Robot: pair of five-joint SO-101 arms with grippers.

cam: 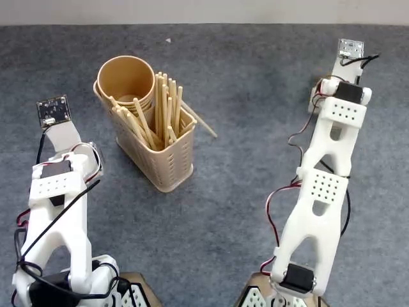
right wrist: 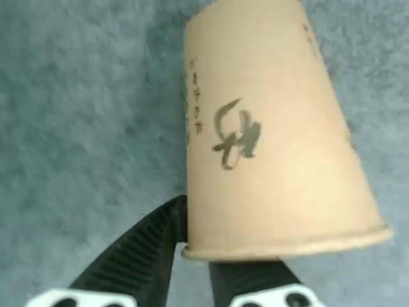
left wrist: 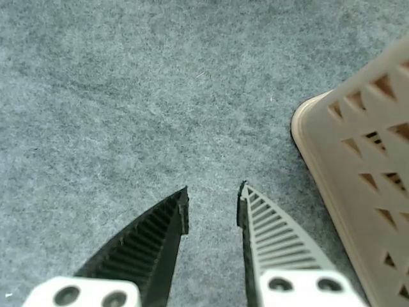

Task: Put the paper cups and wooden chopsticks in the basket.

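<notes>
So the basket (cam: 169,163) sits left of the middle on the grey mat (cam: 243,70), and it's already pretty loaded: stacked cups (cam: 124,80) fill its far end and a bundle of chopsticks (cam: 165,109) stands in the near end, all leaning a bit. One chopstick (cam: 206,126) pokes out over the right rim, with its tip hanging out past the basket. The left arm (cam: 57,204) is at the near left, just left of the basket. Its wrist view shows the left gripper (left wrist: 214,192) pointed down at bare mat, jaws roughly half open with nothing between them and the basket's corner right beside it. The right arm (cam: 326,185) is stretched out to the far right, well apart from the basket. In its wrist view the right gripper (right wrist: 192,249) has hold of a cup (right wrist: 268,141) with its mouth toward the gripper and its base pointing away. The jaws are nearly together, pinching the cup wall right at the rim. One finger (right wrist: 150,246) lies along the outside and the other tucks under the rim. Can't tell if that cup is resting on the mat or lifted off it. From above it's hidden under the arm.
</notes>
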